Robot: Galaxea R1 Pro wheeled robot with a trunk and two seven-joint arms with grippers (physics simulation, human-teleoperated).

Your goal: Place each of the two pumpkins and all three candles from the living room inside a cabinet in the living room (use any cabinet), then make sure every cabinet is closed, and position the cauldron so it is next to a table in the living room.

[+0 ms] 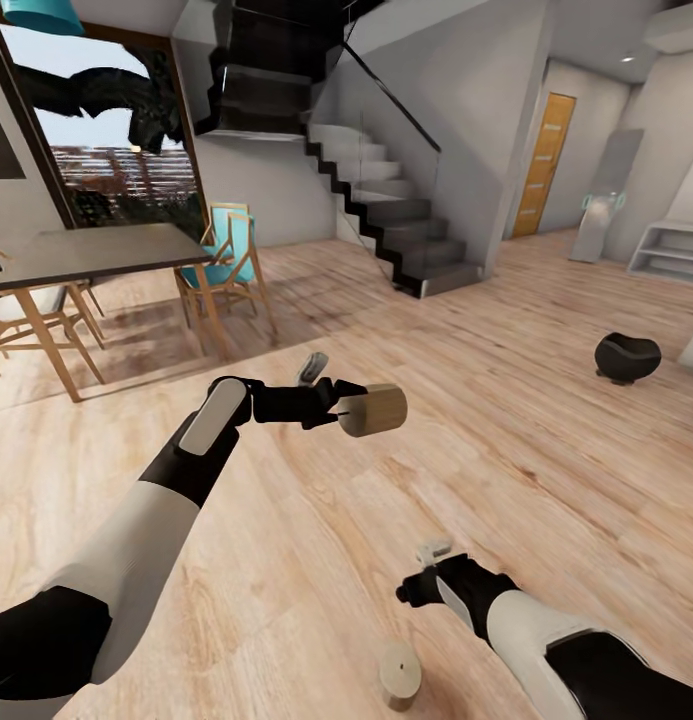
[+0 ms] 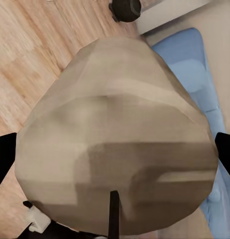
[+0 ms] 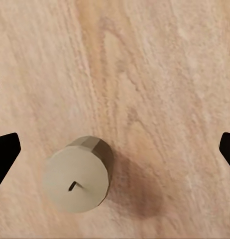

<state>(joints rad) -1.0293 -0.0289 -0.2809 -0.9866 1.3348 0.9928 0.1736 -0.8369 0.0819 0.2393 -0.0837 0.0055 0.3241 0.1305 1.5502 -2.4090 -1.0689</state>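
While the left arm reaches forward across the centre of the head view, its left hand [image 1: 338,408] is clenched on a tan candle [image 1: 374,410] held sideways above the wood plank floor [image 1: 546,470]. At the lower right, the right hand [image 1: 418,572] hangs released, fingers spread, over a 2nd candle [image 1: 398,676] standing upright on the floor. A dark cauldron [image 1: 626,358] sits at the right edge.

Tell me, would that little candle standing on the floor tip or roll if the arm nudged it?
The standing candle looks short and wide with a flat base on the wood floor, so a nudge would probably slide it rather than tip it. Once on its side, its round body would likely roll. It looks rigid, unlikely to squash.
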